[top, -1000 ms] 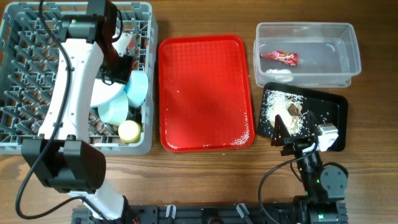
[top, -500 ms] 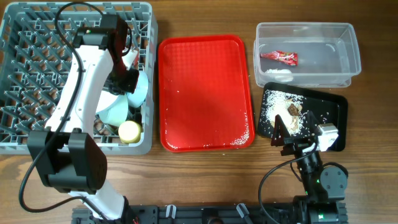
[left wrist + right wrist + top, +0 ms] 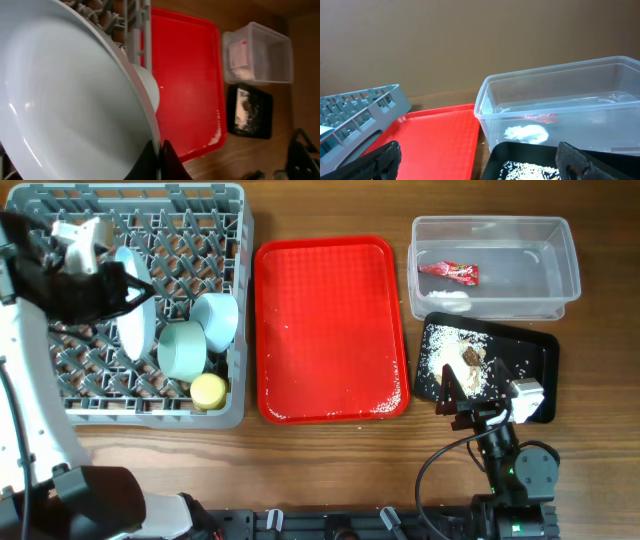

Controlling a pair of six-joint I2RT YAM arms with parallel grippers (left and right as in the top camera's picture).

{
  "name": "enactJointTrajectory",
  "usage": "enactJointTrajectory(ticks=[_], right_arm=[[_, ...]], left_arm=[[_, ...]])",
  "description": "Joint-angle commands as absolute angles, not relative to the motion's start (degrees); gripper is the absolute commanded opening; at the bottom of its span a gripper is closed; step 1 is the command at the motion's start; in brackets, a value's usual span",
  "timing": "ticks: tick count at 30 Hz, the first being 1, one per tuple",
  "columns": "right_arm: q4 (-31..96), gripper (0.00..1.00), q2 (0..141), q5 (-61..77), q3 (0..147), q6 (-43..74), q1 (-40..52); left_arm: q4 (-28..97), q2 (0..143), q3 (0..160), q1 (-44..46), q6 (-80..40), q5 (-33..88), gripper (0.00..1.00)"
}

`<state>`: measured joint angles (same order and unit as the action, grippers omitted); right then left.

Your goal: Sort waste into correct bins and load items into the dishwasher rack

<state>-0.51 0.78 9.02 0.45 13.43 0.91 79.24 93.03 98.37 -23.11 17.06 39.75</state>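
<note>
- the left end effector (image 3: 159, 160) has swung left across the rack (image 3: 60, 395) and is pinched shut on the plate (image 3: 135, 330) rim.
- the plate now stands on edge in the rack.
- the right end effector (image 3: 477, 162) stays wide over the black tray (image 3: 535, 355).

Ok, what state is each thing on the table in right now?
left gripper, shut on the plate's rim
right gripper, open, empty
plate, on edge at the dishwasher rack, held
pale-blue bowl, on its side in the rack
light-green bowl, same
yellow cup, in the rack
snack wrapper, crumpled, in the clear tub
crumbs, on the black tray
red tray, stray grains only
</note>
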Motion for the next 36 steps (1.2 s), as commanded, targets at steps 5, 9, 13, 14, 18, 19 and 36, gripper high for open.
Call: enactJointTrajectory(ticks=[5, 9, 13, 14, 18, 19, 36], right_arm=[[-0.8, 1.0, 0.6, 10.2, 0.3, 13.5, 0.7], [-0.8, 1.0, 0.6, 10.2, 0.3, 13.6, 0.7], [-0.8, 1.0, 0.6, 10.2, 0.3, 13.6, 0.7], [-0.8, 1.0, 0.6, 10.2, 0.3, 13.5, 0.7], [-0.8, 1.0, 0.6, 10.2, 0.3, 13.5, 0.7], [-0.8, 1.0, 0.6, 10.2, 0.3, 13.5, 0.7], [-0.8, 1.0, 0.6, 10.2, 0.3, 13.6, 0.7]], left_arm=[[89.0, 96.3, 98.5, -24.7, 37.1, 41.1, 0.04], [86.7, 96.5, 98.5, -24.7, 37.3, 37.1, 0.04], [85.1, 97.5, 97.9, -24.7, 40.0, 36.9, 0.04], [84.8, 98.0, 96.9, -24.7, 40.3, 37.5, 0.04], [82.2, 100.1, 93.5, -24.7, 40.3, 38.2, 0.04], [81.9, 100.6, 93.3, -24.7, 40.3, 38.3, 0.04], [89.9, 100.4, 93.3, -24.6, 45.1, 51.9, 0.04]])
